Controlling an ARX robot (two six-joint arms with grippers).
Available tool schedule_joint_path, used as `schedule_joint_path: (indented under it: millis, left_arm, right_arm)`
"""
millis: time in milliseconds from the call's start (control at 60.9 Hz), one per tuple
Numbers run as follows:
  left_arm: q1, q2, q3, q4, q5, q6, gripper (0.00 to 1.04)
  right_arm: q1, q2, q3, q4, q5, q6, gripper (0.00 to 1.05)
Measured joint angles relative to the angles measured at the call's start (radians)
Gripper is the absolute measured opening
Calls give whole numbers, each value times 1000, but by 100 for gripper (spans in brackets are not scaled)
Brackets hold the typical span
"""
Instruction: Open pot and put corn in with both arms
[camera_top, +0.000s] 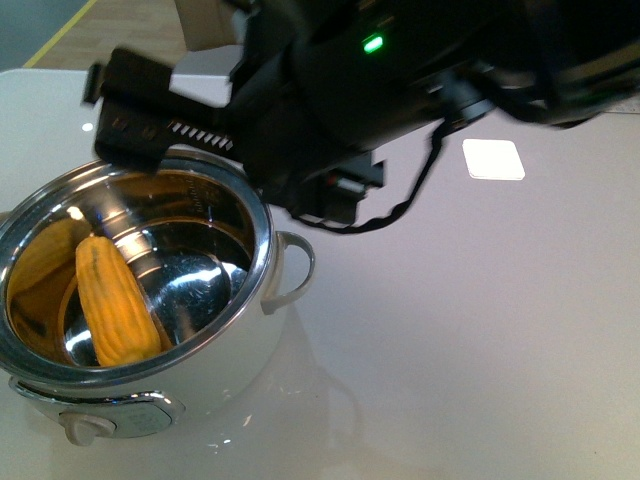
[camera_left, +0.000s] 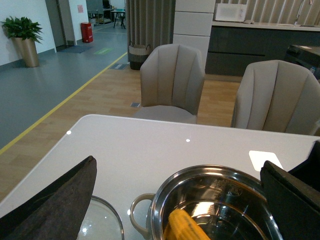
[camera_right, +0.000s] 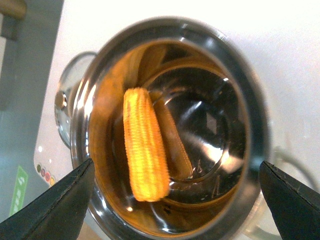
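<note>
The yellow-orange tapered corn cob (camera_right: 145, 145) lies inside the large open steel-lined white pot (camera_top: 262, 250). The right gripper (camera_right: 175, 200) hovers above the pot, jaws wide and empty; the left gripper (camera_left: 175, 200) is likewise spread, holding nothing. Judging by how close the arm sits, withdrawing low could clip the rim and shift the pot.

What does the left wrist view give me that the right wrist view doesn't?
Left wrist only: two chairs behind the table, and the room beyond. Right wrist only: the whole corn lying against the inner wall, seen from above. Both: the open pot, the glass lid on the table beside it, and open, empty end effector fingers.
</note>
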Motion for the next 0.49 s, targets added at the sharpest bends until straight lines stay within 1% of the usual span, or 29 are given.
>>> schedule_joint_path:
  millis: [181,328,492]
  left_arm:
    - [0,0,0,0,0,0,98]
    - [0,0,0,0,0,0,98]
    - [0,0,0,0,0,0,98]
  right_arm:
    - [-108,-292,-216,-2,85,-37,96]
    - [-226,-557,-377,-69,138,-100,96]
    - [-361,-815,-489,-145,178,-169,96]
